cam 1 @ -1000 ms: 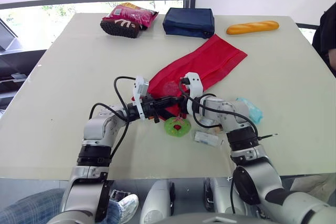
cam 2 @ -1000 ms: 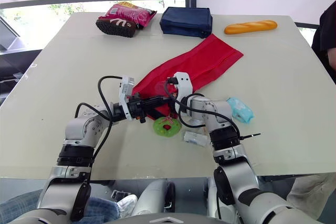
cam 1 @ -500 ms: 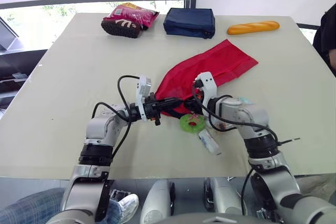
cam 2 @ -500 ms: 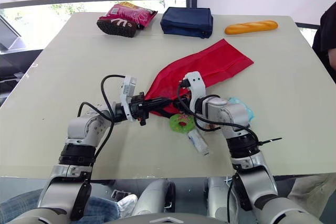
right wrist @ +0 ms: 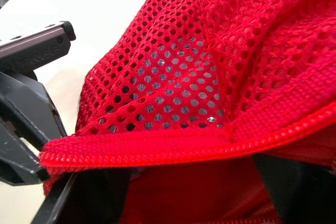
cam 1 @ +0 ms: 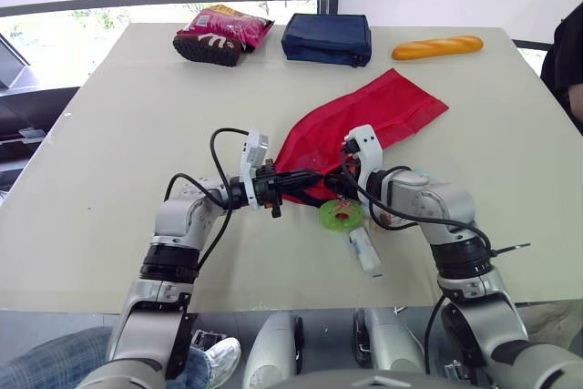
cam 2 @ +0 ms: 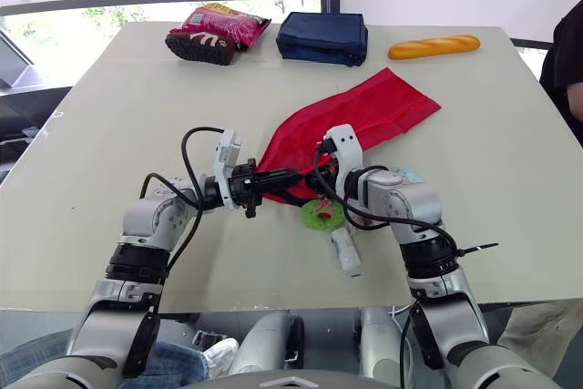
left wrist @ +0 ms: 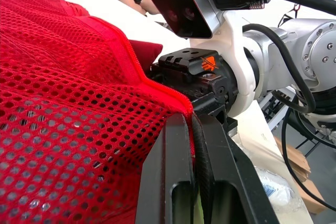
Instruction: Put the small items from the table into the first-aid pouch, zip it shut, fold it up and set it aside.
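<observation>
The red mesh pouch [cam 1: 369, 120] lies across the middle of the table. My left gripper [cam 1: 293, 186] is shut on its near rim, seen pinched between the fingers [left wrist: 176, 145] in the left wrist view. My right gripper [cam 1: 343, 181] faces it at the same rim, open, with the zipper edge [right wrist: 173, 148] lying across its spread fingers [right wrist: 89, 198]. A green round item [cam 1: 340, 215] and a small white tube [cam 1: 364, 250] lie on the table just under the right gripper. A light-blue packet [cam 1: 421, 175] peeks out behind the right forearm.
At the far edge sit a red snack bag [cam 1: 223, 32], a navy zip case [cam 1: 328, 38] and a bread roll [cam 1: 437, 46]. A person [cam 1: 569, 52] stands at the right edge. Bare tabletop [cam 1: 137, 134] stretches to the left of the arms.
My right gripper has opened and its arm has swung to the right. The pouch, the green item and the white tube have slid rightward with it. The left gripper stays shut on the rim.
</observation>
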Motion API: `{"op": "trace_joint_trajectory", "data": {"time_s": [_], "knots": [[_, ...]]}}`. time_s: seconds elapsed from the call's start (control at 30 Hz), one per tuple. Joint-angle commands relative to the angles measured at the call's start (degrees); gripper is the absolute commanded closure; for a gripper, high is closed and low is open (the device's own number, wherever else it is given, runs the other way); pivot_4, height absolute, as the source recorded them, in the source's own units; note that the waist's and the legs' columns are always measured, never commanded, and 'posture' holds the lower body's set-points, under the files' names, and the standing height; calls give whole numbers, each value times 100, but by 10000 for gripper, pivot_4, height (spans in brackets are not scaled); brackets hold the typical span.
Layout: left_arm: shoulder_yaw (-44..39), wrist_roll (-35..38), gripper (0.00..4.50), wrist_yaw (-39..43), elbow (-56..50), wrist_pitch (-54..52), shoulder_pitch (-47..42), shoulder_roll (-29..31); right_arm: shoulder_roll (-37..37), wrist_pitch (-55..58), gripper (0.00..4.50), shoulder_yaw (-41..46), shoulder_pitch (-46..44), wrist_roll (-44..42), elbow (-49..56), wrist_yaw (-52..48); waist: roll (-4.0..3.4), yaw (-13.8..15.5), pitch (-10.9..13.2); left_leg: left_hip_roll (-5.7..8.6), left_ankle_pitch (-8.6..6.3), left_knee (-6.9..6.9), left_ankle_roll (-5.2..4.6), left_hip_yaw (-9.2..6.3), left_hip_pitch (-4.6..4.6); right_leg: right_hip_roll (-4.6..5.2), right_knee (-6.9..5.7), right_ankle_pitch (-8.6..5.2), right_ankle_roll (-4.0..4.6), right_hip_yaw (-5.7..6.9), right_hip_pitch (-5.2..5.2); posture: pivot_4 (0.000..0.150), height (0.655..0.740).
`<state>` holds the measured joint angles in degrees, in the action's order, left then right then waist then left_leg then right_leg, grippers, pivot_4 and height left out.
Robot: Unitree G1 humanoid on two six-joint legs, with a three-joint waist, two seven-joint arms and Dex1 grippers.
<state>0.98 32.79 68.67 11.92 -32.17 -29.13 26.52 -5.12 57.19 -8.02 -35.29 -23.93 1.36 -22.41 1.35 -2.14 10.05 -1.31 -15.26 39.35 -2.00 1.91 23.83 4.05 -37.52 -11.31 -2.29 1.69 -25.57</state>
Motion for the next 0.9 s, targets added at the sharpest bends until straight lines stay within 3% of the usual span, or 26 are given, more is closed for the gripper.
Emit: {"op": "trace_joint_trajectory", "data": {"time_s": [0.03, 0.23, 0.4, 0.63, 0.9], "knots": [[-303, -197, 45000, -359, 252, 94, -82, 215, 163, -6, 3988, -111, -37, -235, 366, -226, 0, 1, 0, 0, 0, 0, 0, 0, 0, 0, 0, 0, 0, 0, 0, 1500, 7164], [-311, -171, 45000, -383, 200, 75, -36, 229, 304, -4, 3847, -45, -31, -166, 321, -151, 0, -5, 0, 0, 0, 0, 0, 0, -1, 0, 0, 0, 0, 0, 0, 1500, 7164], [-313, -162, 45000, -397, 189, 69, -24, 237, 340, 83, 27855, -37, -54, -163, 346, -154, 0, -22, 0, -3, 0, 0, 0, 0, -4, -3, -2, 0, 0, -1, -1, 1500, 7164], [-326, -196, 45000, -398, 200, 58, -40, 212, 299, 160, 27855, -24, -30, -176, 407, -166, 0, 8, 0, 0, 0, 0, 0, 0, 0, 2, 2, 0, 0, -1, 0, 1500, 7164], [-292, -332, 45000, -160, 413, 178, -142, 397, -220, 202, 27855, 42, 335, -474, 1237, -573, 0, 4, 0, 0, 0, 0, 0, -1, 0, 0, 1, 0, 0, 1, 0, 1500, 7164]]}}
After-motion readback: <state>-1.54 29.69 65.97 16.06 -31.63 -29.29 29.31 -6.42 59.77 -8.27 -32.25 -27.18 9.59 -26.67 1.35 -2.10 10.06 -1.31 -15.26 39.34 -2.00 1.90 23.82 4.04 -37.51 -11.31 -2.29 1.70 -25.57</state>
